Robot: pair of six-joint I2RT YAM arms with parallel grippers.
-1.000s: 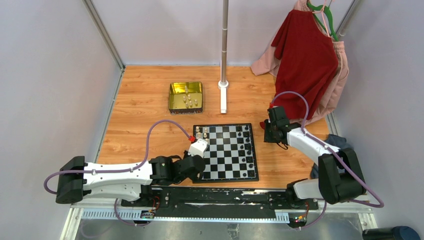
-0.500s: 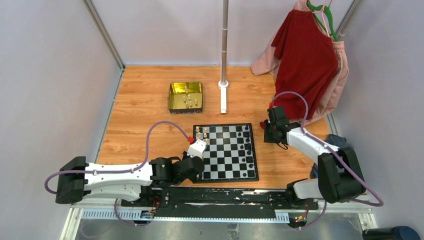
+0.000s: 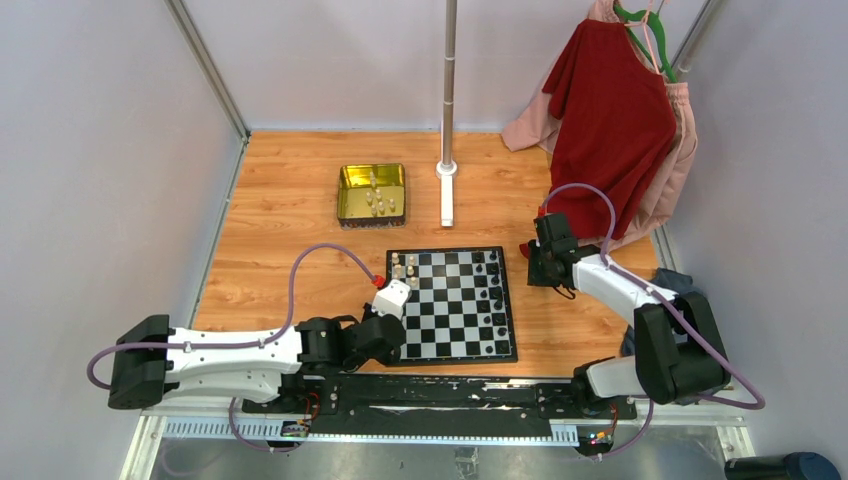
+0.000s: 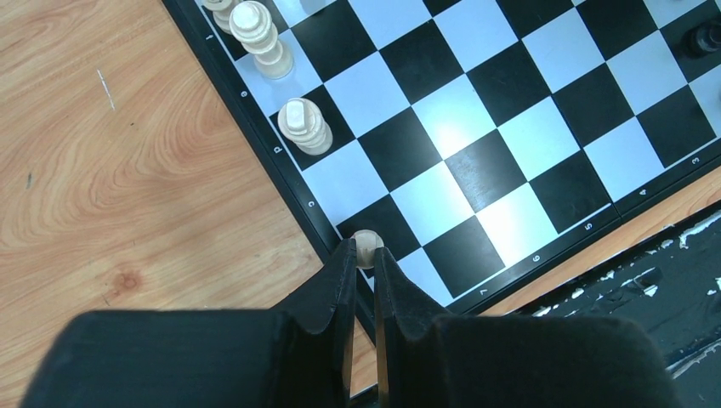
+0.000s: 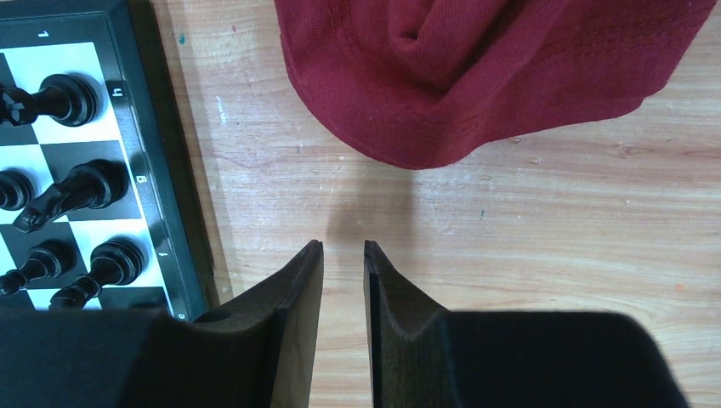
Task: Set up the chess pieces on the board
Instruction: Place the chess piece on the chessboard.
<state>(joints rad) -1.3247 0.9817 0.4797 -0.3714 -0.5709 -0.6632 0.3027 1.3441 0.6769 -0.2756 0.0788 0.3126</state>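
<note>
Left gripper [image 4: 361,252] has edged back, seemingly clenched on a pale chess piece [image 4: 367,243]; right gripper [image 5: 343,247] stays released.

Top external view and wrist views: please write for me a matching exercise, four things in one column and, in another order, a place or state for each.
Things
1. gold tin
2. black pieces
3. red shirt
4. round-topped pale piece

Places or states
A. pinched between the left jaws
B. hanging at the far right
C. standing along the right side of the board
D. on the table, beyond the board

Pairs: 1-D, 2-C, 3-B, 4-A
</note>
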